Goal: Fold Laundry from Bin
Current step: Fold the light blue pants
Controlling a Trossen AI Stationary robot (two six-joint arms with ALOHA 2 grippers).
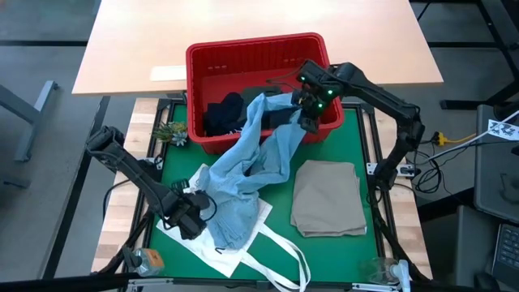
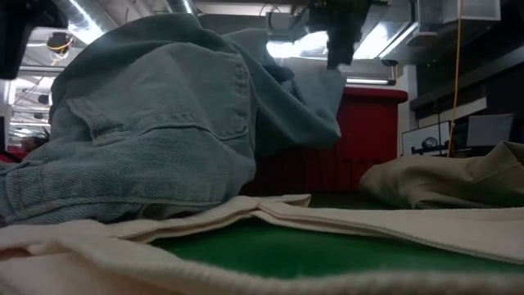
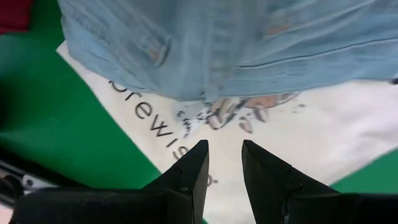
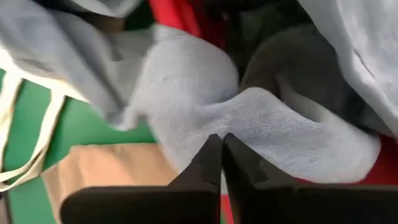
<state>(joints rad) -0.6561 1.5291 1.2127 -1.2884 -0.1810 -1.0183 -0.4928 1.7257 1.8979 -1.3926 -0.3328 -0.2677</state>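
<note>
The right gripper (image 4: pixel 221 149) is pinched tight on a fold of the light blue denim jeans (image 1: pixel 243 174), and its two dark fingers (image 4: pixel 205 168) press together with the cloth between them. It stands over the near right corner of the red plastic rectangular bin (image 1: pixel 259 65), where one leg of the jeans hangs over the rim. From there the jeans run down out of the bin onto the green table mat (image 1: pixel 276 219) and spread toward the left arm. In the low view the denim rises as a big heap with a back pocket (image 2: pixel 160 106) facing the camera, and the right gripper holds the cloth high above the red wall of the bin.

The left gripper (image 3: pixel 224 162) is near the front left of the mat, with its fingers a little apart and nothing between them. It hovers well above a white cloth tote bag with dark printed letters (image 3: pixel 186 134), beside the lower edge of the jeans. The bag lies flat under the jeans, and its handles (image 1: pixel 280 259) reach toward the front edge of the table.

Inside the bin there is a dark navy garment (image 1: pixel 223 113). A folded beige cloth (image 1: pixel 328 199) lies on the mat at the right of the jeans, apart from them.
</note>
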